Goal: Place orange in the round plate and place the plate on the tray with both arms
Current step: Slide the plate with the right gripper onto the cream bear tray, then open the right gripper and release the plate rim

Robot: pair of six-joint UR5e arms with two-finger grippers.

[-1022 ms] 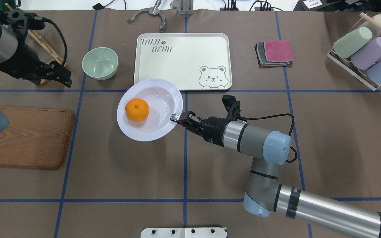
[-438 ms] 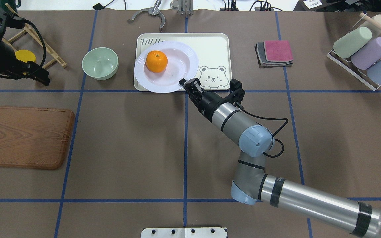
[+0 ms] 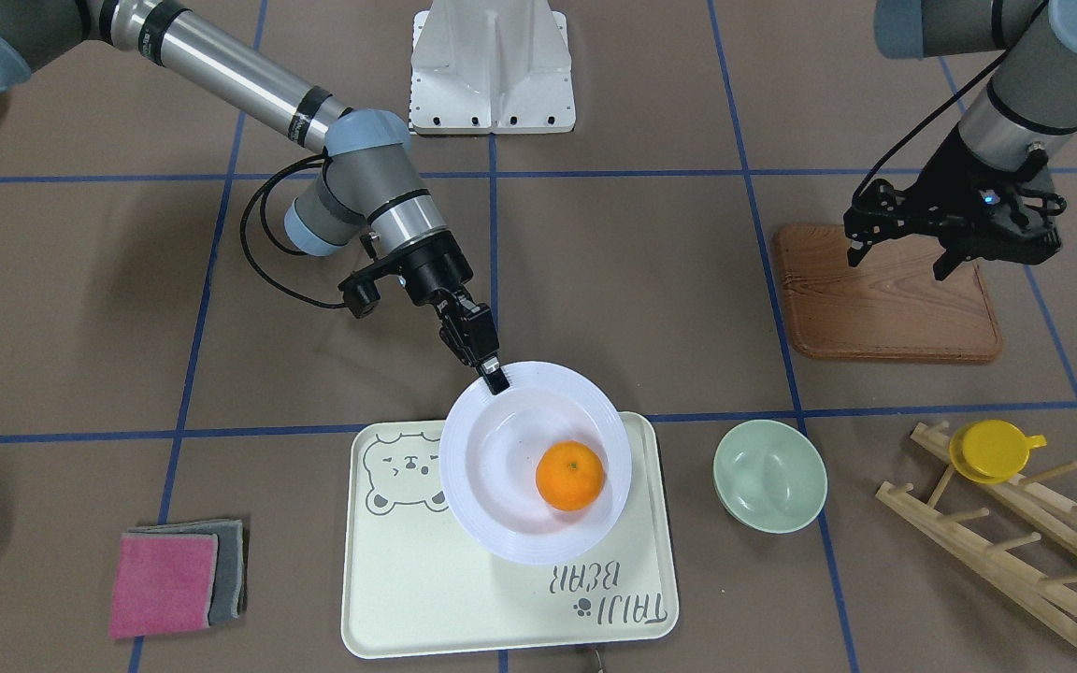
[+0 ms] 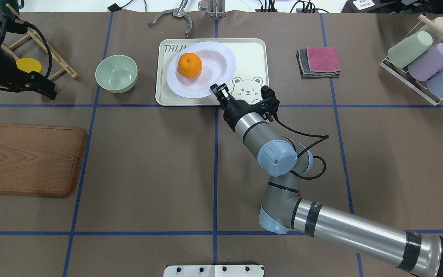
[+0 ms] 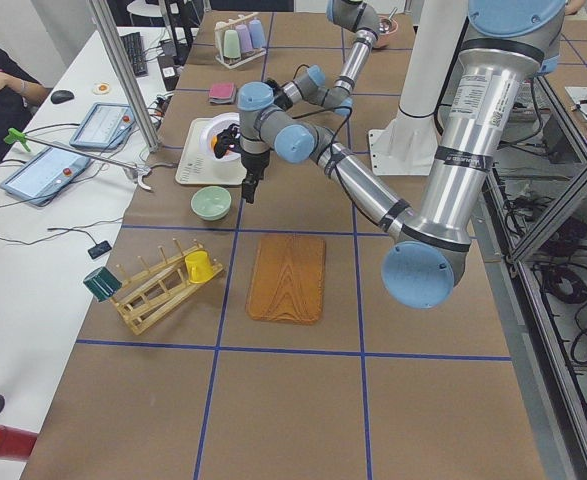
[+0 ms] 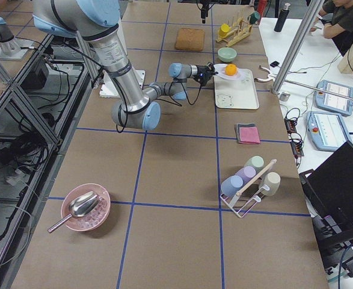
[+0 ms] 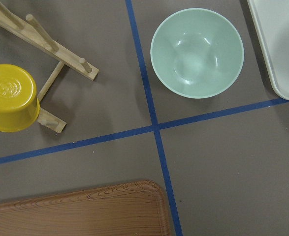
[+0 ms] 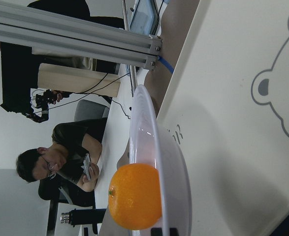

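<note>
The right gripper pinches the near rim of the round plate, held slightly tilted over the tray with the orange inside. The left gripper hovers spread-fingered, well apart. Lower slowly, level the plate so the orange cannot roll, and release only once it is seated.

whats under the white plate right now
The tray lies under the round plate, which hides part of its lettering. The right gripper grips the rim; whether plate touches tray is unclear.
</note>
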